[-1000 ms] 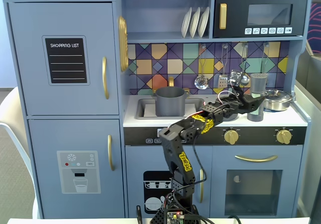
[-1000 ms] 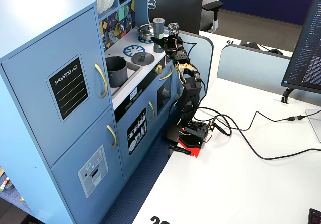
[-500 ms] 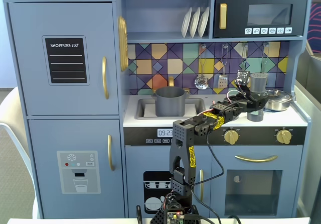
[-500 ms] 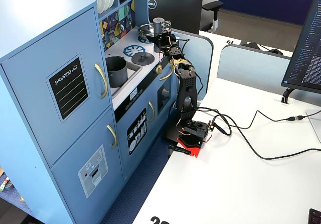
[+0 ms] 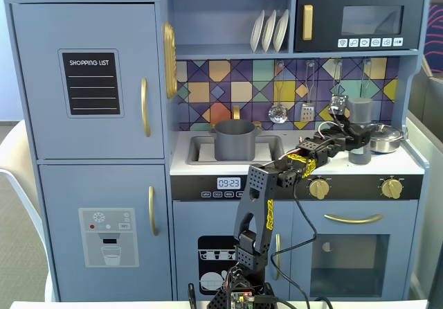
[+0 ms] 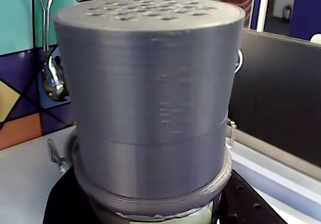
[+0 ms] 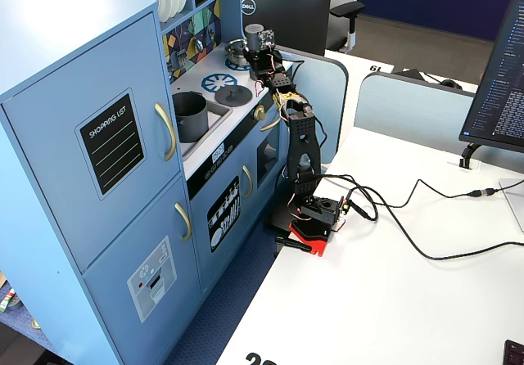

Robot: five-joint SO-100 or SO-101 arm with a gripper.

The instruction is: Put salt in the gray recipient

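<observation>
The salt is a tall gray shaker standing upright at the right end of the toy kitchen counter, in front of the steel pan. It fills the wrist view, where its holed top shows on the salt. My gripper reaches in from the left and is shut on the shaker's lower body, with a black jaw pressed against each side. The gray recipient is a matte dark pot sitting in the sink at the counter's left. It is well apart from the gripper, as the pot shows.
A shiny steel pan sits just right of and behind the shaker. A flat gray lid lies on the counter between the pot and the arm. Ladles and utensils hang on the tiled back wall. A shelf with plates hangs above.
The arm stretched further right and up to the shaker, and the jaws came round it. The shaker has shifted slightly right and up with the gripper.
</observation>
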